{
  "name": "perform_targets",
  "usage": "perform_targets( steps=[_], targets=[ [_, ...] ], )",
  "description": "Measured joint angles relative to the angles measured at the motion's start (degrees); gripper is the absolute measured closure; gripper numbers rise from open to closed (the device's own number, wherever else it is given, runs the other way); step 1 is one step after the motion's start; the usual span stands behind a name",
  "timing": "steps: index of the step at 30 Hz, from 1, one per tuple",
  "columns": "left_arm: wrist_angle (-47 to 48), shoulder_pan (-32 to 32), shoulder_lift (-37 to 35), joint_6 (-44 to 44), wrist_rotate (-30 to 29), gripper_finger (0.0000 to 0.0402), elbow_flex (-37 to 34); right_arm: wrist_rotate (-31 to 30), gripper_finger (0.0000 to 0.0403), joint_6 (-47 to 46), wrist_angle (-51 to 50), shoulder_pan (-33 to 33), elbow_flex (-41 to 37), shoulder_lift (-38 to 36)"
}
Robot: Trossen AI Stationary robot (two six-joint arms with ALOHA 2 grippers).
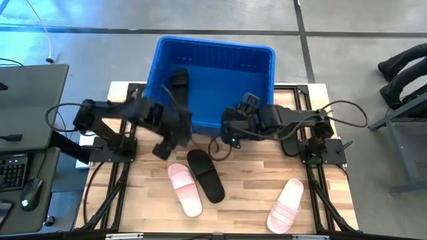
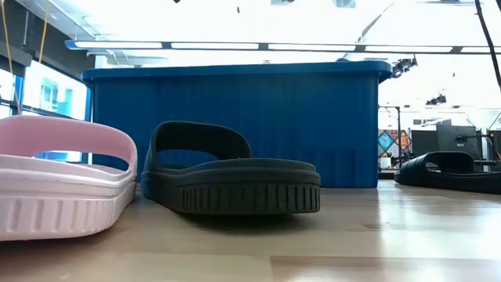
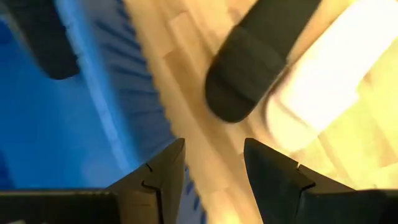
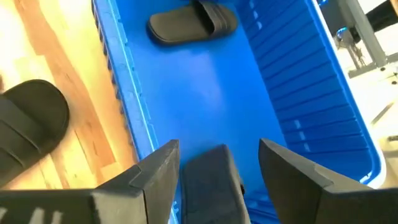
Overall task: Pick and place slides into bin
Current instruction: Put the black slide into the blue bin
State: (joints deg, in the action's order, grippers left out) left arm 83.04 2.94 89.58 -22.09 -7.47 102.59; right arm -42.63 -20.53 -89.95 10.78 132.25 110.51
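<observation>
L gripper (image 3: 211, 171): jaws apart, nothing between them. It hangs over the bin's front rim at about 8 o'clock of the bin (image 1: 217, 50), above the bare strip of table (image 1: 247, 193). Past its fingers (image 3: 165, 174) the wrist view shows the blue wall on one side and wood on the other.

R gripper (image 4: 217, 168): spread wide, w/ a black slide (image 4: 211, 183) lying between the fingers. No clear pinch shows, so can't tell if it's gripped or just sitting under them. The gripper sits over the bin's front edge at about 5 o'clock of the bin.

In the bin: one black slide (image 1: 179, 80) flat on the floor near the 9 o'clock wall.

On the table, centre front: black slide (image 1: 205, 175) just beside a pink slide (image 1: 185, 189) on its 8 o'clock side; they look to be touching. Second pink slide (image 1: 287, 205) lies well apart, at 4 o'clock of the table. Another black slide (image 1: 291, 143) lies under the R arm at 3 o'clock, partly hidden.
</observation>
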Motion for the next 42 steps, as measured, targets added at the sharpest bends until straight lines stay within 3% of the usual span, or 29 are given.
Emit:
perform_targets(
  steps=[8, 12, 20, 27, 30, 42],
  targets=[
    [-7.9, 9.6, 0.0, 7.9, -1.2, 0.0245, -7.9, 3.7, 0.0194, -1.0, 0.0, 2.9, 0.0, 0.1],
    [-16.6, 13.8, 0.0, 12.7, -2.9, 0.0245, -13.8, 2.1, 0.0194, -4.6, 0.0, 4.1, 0.0, 0.1],
    [-43.2, 19.1, 0.0, 21.6, -13.5, 0.0245, -31.2, 3.2, 0.0194, -8.0, 0.0, 5.6, 0.0, 0.1],
    [-69.0, 19.2, 2.2, 27.0, -15.1, 0.0245, -42.9, 1.1, 0.0194, -7.7, -0.1, 6.4, 0.0, 0.1],
    [-73.7, 19.2, 4.3, 27.7, -17.7, 0.0245, -44.1, 0.5, 0.0194, -7.2, -0.1, 6.5, 0.0, 0.1],
    [-70.9, 19.2, 11.7, 35.5, -26.4, 0.0245, -44.1, 0.7, 0.0194, -3.5, 0.0, 6.5, 0.0, 0.2]
  ],
)
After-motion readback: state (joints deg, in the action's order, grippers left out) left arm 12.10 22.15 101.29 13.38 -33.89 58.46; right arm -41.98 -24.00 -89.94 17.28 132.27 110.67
